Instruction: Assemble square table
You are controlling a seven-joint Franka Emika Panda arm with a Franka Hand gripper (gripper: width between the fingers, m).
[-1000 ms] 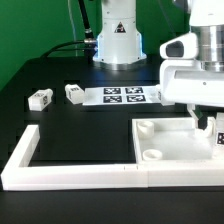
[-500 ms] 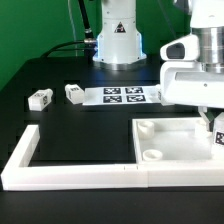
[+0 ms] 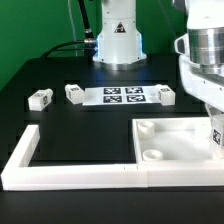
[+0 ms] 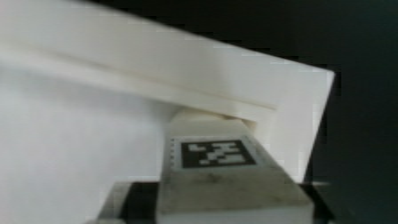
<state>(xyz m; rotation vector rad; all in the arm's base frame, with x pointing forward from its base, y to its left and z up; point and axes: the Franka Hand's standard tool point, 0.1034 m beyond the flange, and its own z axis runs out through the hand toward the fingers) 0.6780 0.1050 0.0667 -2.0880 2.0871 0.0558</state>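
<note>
The white square tabletop lies at the exterior view's right, with raised rim and round corner sockets. My gripper is shut on a white leg and holds it over the slab's near right corner. In the wrist view the leg, with its tag facing the camera, sits between my dark fingers of the gripper, close to the tabletop's rim and corner. Three loose legs lie on the table: one, a second, a third.
The marker board lies flat between the loose legs. A long white L-shaped border wall runs along the front and the exterior view's left. The robot base stands at the back.
My gripper has turned in place, uncovering the third loose leg beside the marker board. The held leg stays in place over the slab.
</note>
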